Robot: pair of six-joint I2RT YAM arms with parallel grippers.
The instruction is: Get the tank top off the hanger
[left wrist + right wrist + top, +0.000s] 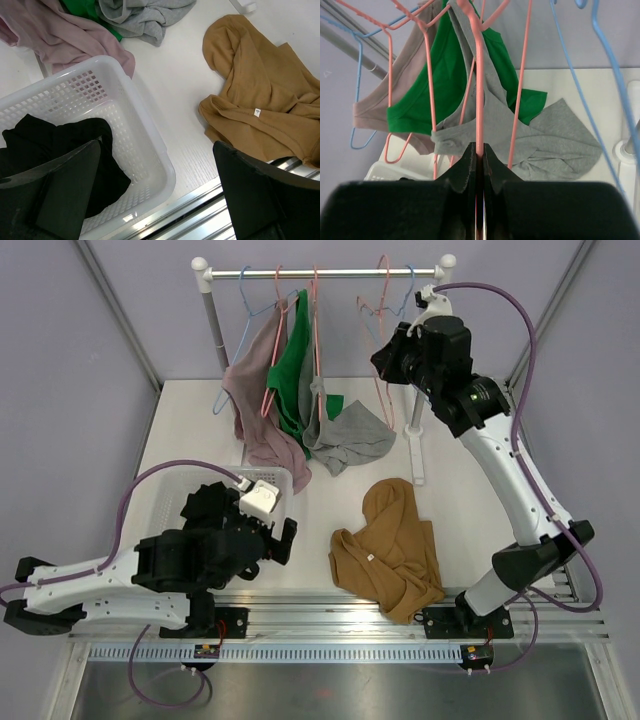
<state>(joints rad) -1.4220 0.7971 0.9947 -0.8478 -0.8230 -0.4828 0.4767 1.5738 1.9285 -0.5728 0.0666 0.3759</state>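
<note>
A pink wire hanger [479, 100] hangs on the right part of the rail [330, 272], and my right gripper [478, 150] is shut on its lower wire. From above, that gripper [385, 358] sits high beside the rack. Beyond it a grey tank top [555, 145] droops from a neighbouring hanger down to the table [350, 440], with a green top [290, 360] and a mauve one [255, 390] to its left. A brown tank top [395, 545] lies loose on the table. My left gripper [156, 147] hovers open over the basket's corner, holding nothing.
A white basket [165, 495] at the near left holds a black garment [55, 140]. Blue hangers [245, 320] also hang on the rail. The rack's right post and foot [415, 440] stand just behind the brown top. A metal rail runs along the table's near edge.
</note>
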